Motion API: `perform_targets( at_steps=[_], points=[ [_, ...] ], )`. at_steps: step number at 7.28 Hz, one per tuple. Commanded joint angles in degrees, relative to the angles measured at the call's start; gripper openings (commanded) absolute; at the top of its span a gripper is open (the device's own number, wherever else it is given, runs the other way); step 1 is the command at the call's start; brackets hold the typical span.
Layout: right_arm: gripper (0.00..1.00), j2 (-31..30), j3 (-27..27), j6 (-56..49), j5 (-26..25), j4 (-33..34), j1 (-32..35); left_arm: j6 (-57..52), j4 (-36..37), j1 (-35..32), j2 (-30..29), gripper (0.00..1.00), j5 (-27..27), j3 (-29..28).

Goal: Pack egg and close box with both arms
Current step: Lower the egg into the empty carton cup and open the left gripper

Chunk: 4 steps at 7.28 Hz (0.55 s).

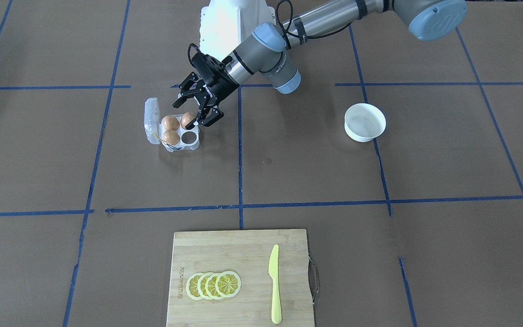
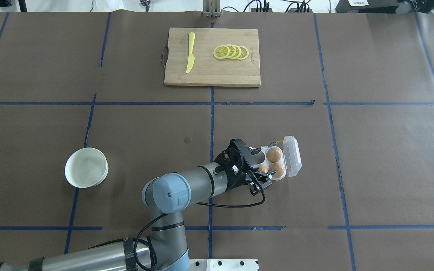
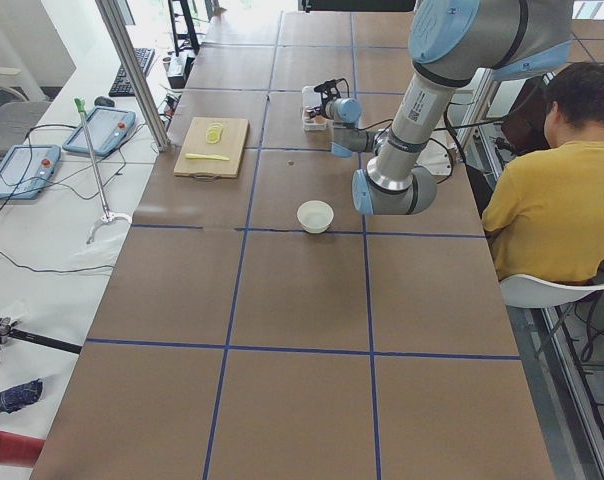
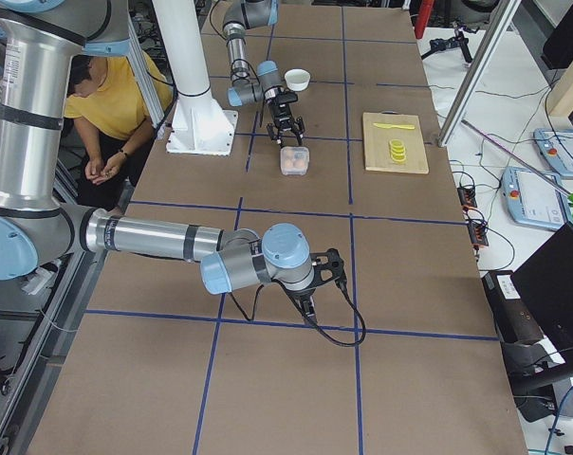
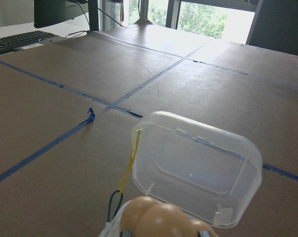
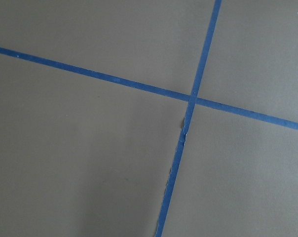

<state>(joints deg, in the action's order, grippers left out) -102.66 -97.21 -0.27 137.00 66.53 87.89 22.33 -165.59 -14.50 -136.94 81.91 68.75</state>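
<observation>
- The egg [image 1: 187, 119] is small, smooth and brown-orange. It looks the same as the two other brown eggs [image 1: 170, 123] in the box [image 1: 190, 136].
- The box is a clear plastic four-cell carton. Its clear lid [image 1: 151, 119] is swung open on the side farthest from the left gripper [image 1: 191, 114].
- The left gripper's fingers are spread wide. The egg sits in the near cell between them.
- Whether either finger touches the shell cannot be told.
- The two other eggs fill the cells just beyond the fingertips, and the fourth cell, beside the egg, is empty.
- The front-facing view shows the egg's top and the empty cell plainly. In the overhead view the gripper covers most of both, so only a sliver of the egg [image 2: 263, 168] shows.
- The left wrist view alone shows the lid [image 5: 196, 170] close up, tilted open behind the egg tops, with a thin yellow band [image 5: 130, 163] down its edge.
- The right gripper [image 4: 317, 282] shows only in the exterior right view, well apart from the box. It is spread open.
- The right wrist view shows only the brown table [image 6: 90, 148] with crossed blue tape.
</observation>
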Motion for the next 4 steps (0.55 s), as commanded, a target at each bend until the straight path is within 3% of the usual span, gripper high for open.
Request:
perform_targets(
  at_steps=[1, 3, 4],
  points=[
    [1.00, 0.00, 0.00, 0.00, -0.06, 0.00, 0.00, 0.09, 0.00, -0.09, 0.09, 0.99, 0.01, 0.33],
    [1.00, 0.00, 0.18, 0.00, -0.06, 0.00, 0.00, 0.26, 0.96, -1.75, 0.61, 0.99, 0.01, 2.34],
    [1.00, 0.00, 0.26, 0.00, 0.02, 0.00, 0.00, 0.26, 6.28, -4.02, 2.27, 0.99, 2.70, 5.75]
  ],
)
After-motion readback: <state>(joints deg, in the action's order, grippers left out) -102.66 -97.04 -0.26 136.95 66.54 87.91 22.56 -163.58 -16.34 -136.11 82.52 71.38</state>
